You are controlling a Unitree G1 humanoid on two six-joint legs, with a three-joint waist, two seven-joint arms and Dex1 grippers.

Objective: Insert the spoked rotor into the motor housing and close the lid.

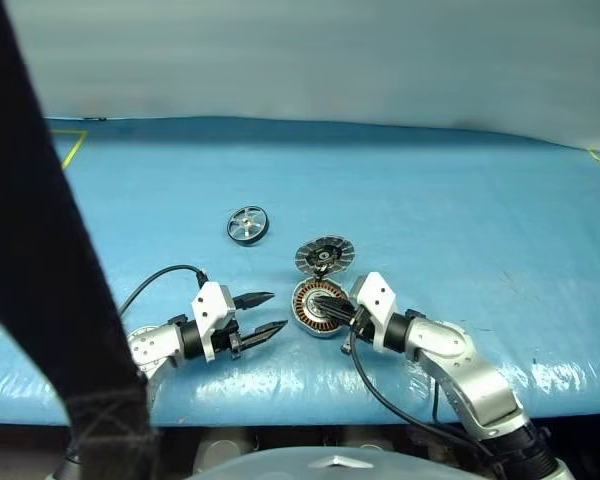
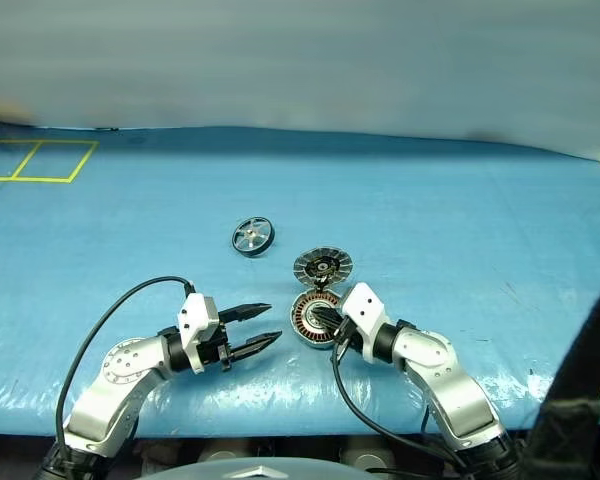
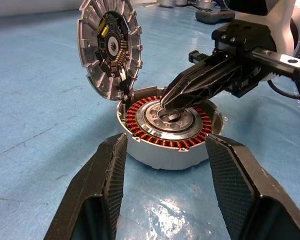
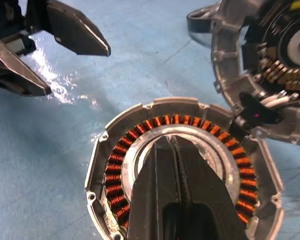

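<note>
Motor housing (image 1: 318, 308) lies open near the front edge of the blue table (image 1: 460, 220), copper windings exposed; its lid (image 1: 323, 255) stands hinged upright at the housing's 12 o'clock. Right gripper (image 3: 171, 106), fingers clenched together, has its tips over the silver hub; whether they pinch anything there is hard to make out. Left gripper (image 1: 276, 312), fingers released and parted, waits just off the housing's 9 o'clock. Spoked rotor (image 1: 247, 224) rests flat toward 10 o'clock, apart from both.

To do this step well, the hub should be cleared before the rotor is fetched, then lowered level and centred. Open table lies at 12 and 3 o'clock; the near edge crowds both arms.
</note>
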